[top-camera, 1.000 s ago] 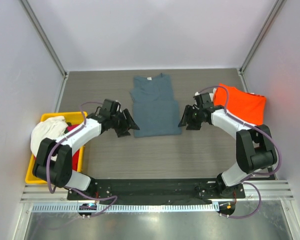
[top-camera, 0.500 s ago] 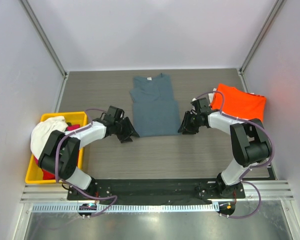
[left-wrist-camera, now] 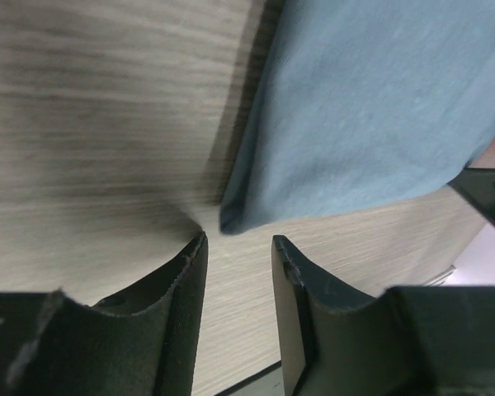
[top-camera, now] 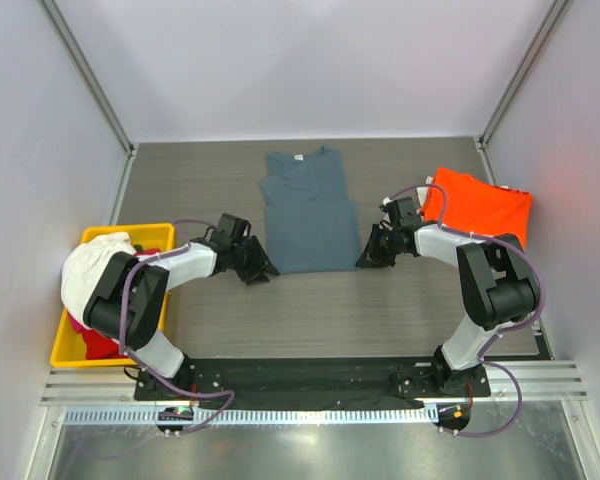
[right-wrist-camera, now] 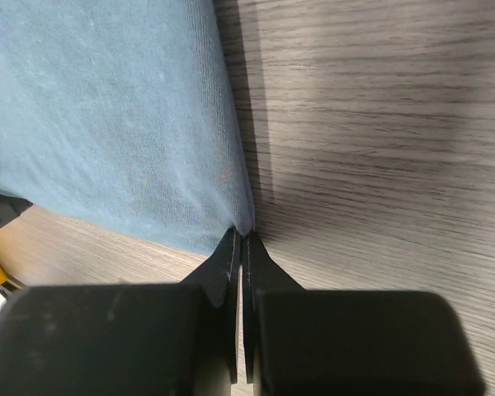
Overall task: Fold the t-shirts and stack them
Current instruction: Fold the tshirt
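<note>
A slate blue-grey t-shirt (top-camera: 305,215) lies flat, partly folded, in the middle of the table. My left gripper (top-camera: 263,270) sits low at its near left corner. In the left wrist view that gripper (left-wrist-camera: 239,239) is open, and the shirt corner (left-wrist-camera: 231,221) lies just past the fingertips, not between them. My right gripper (top-camera: 365,258) is at the near right corner. In the right wrist view its jaws (right-wrist-camera: 241,235) are shut, with the corner of the blue-grey t-shirt (right-wrist-camera: 132,124) pinched at their tips. A folded orange t-shirt (top-camera: 485,205) lies at the right.
A yellow bin (top-camera: 150,234) stands at the left edge, holding a white t-shirt (top-camera: 90,265) and a red one (top-camera: 100,342). Grey walls close in the table on the left, right and back. Both arms' bases stand on the black rail at the near edge.
Both grippers have come down and in to the blue-grey shirt's near corners. The right jaws have closed on their corner. The left jaws have narrowed but remain apart.
</note>
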You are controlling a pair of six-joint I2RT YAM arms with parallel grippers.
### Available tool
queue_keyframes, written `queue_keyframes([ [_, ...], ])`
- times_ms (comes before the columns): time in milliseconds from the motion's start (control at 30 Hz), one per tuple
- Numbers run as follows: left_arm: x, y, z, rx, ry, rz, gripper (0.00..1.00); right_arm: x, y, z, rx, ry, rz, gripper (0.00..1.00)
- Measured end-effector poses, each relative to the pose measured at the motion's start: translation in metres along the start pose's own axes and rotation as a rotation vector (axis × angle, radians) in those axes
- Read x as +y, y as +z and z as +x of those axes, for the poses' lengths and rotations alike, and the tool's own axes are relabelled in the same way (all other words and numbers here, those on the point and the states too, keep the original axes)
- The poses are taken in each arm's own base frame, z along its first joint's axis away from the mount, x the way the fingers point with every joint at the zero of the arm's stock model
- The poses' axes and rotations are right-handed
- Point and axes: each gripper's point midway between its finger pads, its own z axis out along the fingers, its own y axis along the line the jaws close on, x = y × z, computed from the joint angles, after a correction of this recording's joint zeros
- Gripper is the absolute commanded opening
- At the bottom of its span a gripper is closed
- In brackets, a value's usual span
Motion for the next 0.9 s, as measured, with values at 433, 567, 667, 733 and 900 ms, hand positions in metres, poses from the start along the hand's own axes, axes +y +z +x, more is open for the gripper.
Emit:
queue_keyframes([
  [433,-0.012,0.018,-0.014,-0.042,-0.026,0.055,0.0,0.003,0.001,0.001,0.005,-0.002,-0.019,0.01],
  [567,-0.01,0.015,-0.015,-0.059,-0.02,0.053,0.0,0.003,0.001,0.002,0.008,-0.002,-0.021,0.01],
  [667,-0.005,0.008,-0.011,-0.066,-0.015,0.031,0.0,0.004,-0.003,0.004,0.016,0.001,-0.02,0.01],
  [733,-0.005,-0.001,-0.008,-0.064,-0.011,0.029,0.0,0.007,-0.011,0.005,0.014,-0.001,-0.025,0.01],
  [900,-0.013,-0.03,0.001,-0.08,0.022,0.081,0.0,0.024,-0.043,0.003,-0.03,-0.032,-0.054,0.01],
])
